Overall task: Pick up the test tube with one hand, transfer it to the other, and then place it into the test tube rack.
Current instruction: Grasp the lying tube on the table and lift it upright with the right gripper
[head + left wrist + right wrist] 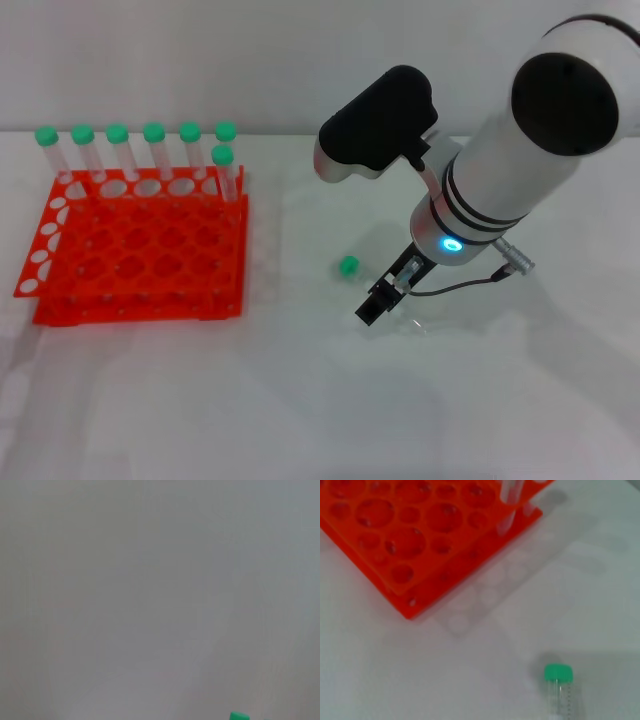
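Observation:
The test tube (352, 269) lies on its side on the white table, its green cap pointing toward the rack. My right gripper (386, 294) is low over the tube's clear body, just behind the cap. In the right wrist view the tube (559, 682) lies close by, cap toward the rack. The orange-red test tube rack (140, 312) stands on the left of the table; it also shows in the right wrist view (427, 597). My left gripper shows in no view.
Several green-capped tubes (152, 150) stand in the rack's back row and one at its back right corner (224, 170). A green cap (239, 716) shows at the edge of the left wrist view. A cable (470, 284) hangs from my right wrist.

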Controlling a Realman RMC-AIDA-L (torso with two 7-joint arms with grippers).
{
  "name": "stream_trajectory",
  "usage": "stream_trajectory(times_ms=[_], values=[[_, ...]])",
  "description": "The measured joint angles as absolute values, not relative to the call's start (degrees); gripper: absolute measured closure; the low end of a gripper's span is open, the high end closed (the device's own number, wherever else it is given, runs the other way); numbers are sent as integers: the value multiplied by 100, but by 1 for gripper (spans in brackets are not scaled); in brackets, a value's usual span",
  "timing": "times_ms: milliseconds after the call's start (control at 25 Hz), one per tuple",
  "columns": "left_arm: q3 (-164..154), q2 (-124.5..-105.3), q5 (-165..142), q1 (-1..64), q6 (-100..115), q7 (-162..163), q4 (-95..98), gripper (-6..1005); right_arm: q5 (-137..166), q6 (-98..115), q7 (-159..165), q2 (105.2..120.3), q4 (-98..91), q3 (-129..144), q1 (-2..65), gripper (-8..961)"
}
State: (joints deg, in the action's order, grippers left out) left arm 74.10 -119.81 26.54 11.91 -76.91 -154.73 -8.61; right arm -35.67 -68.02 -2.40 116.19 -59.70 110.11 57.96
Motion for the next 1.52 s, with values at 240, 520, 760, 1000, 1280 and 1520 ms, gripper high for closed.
stream_trajectory(times_ms=[240, 520, 760, 1000, 1280, 1520], values=[[7409, -11975, 2655, 1204, -7690, -15482, -866, 109, -3695, -6662, -202, 11619, -5580, 11092, 5904, 183], [7409, -11970, 2655, 1204, -7690, -15481, -859, 109, -3847, -6560, -207, 11619, -5354, 11134, 5918, 188], [7409, -11971, 2654, 1204, -7690, -15480, -860, 109, -3882, -6480, -213, 11619, -5261, 11160, 5915, 240], [7409, -11971, 2654, 1204, -7690, -15473, -862, 110, -4076, -6376, -213, 11619, -5076, 11171, 5947, 484], [7409, -11971, 2654, 1204, -7691, -15470, -862, 110, -4189, -6265, -254, 11619, -4847, 11187, 6028, 560], [7409, -11971, 2654, 1204, -7702, -15469, -861, 110, -4188, -6238, -256, 11619, -4810, 11208, 6042, 563]])
